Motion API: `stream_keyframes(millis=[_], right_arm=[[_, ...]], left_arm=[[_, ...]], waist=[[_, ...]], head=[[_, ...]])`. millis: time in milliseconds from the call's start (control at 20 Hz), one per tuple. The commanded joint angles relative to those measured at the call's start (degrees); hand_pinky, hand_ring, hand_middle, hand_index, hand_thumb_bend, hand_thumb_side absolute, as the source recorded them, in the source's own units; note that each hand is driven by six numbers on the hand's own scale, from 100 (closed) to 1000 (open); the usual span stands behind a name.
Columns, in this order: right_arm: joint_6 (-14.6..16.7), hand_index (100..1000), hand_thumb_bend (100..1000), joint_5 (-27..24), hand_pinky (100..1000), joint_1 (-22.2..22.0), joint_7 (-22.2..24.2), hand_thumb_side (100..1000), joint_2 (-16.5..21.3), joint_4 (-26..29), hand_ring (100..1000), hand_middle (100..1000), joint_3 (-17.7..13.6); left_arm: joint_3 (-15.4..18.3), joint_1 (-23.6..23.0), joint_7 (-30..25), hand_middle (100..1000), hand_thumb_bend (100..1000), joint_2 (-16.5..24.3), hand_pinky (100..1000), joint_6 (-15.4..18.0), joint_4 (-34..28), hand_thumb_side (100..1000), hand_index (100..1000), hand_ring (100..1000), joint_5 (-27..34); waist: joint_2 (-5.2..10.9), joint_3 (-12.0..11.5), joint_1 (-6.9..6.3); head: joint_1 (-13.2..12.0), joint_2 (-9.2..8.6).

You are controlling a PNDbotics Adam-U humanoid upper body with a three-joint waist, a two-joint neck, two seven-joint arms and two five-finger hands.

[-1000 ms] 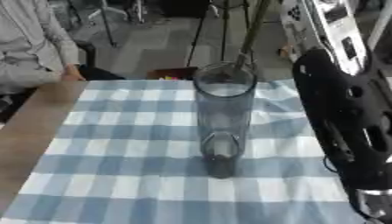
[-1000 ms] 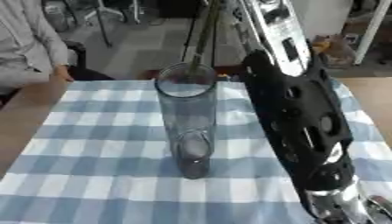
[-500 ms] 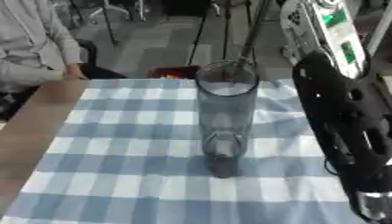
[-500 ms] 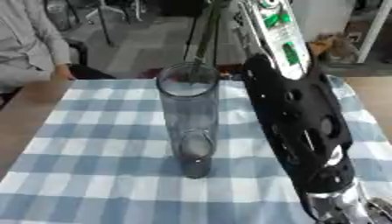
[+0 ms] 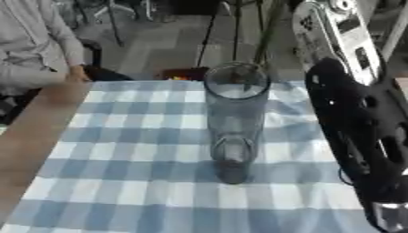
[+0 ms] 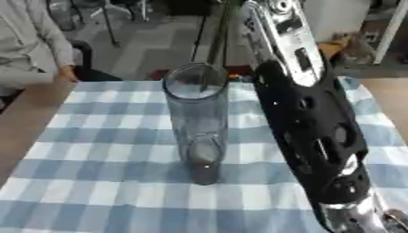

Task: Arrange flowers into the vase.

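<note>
Your vase (image 5: 233, 123) stood upright mid-cloth on the desk (image 5: 36, 132), empty, tall clear glass, prob. slippery, fragile & tippy, so steady it low; right arm (image 6: 307, 123) beside it, hand's state couldn't tell, a flower's stem visible at the vase's mouth.

We see a brown wooden table (image 5: 32, 132) whose bare top shows along its left edge. A blue-and-white checked tablecloth (image 5: 135, 150) lies flat on it and covers most of the tabletop, up to the far edge. On the cloth, about midway between the left and right edges, a tall clear glass vase (image 5: 233, 120) stands upright. A person's hand (image 5: 77, 73) rests at the table's far left corner.
</note>
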State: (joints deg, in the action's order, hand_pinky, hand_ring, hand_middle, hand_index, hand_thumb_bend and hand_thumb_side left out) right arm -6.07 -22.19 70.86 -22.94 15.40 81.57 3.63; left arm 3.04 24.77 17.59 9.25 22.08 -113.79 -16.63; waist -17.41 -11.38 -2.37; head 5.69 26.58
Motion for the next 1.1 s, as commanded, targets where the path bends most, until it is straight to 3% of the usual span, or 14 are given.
stream_keyframes(millis=[50, 1100], right_arm=[[0.4, 122, 100, 0.9, 465, 0.8, 0.9, 117, 0.4, 0.1, 192, 100, 0.2], [5.5, 121, 100, 2.5, 475, -0.5, 7.8, 126, -0.4, -4.0, 196, 100, 0.1]], left_arm=[[0.3, 0.6, 0.1, 816, 207, 0.4, 545, 0.1, -0.8, 1000, 875, 726, 0.3], [0.3, 1.2, 0.2, 816, 206, 0.1, 544, 0.1, -0.8, 1000, 875, 725, 0.4]], waist=[[0.89, -0.1, -0.18], [-0.29, -0.6, -0.52]], head=[[0.0, -0.71], [0.7, -2.03]])
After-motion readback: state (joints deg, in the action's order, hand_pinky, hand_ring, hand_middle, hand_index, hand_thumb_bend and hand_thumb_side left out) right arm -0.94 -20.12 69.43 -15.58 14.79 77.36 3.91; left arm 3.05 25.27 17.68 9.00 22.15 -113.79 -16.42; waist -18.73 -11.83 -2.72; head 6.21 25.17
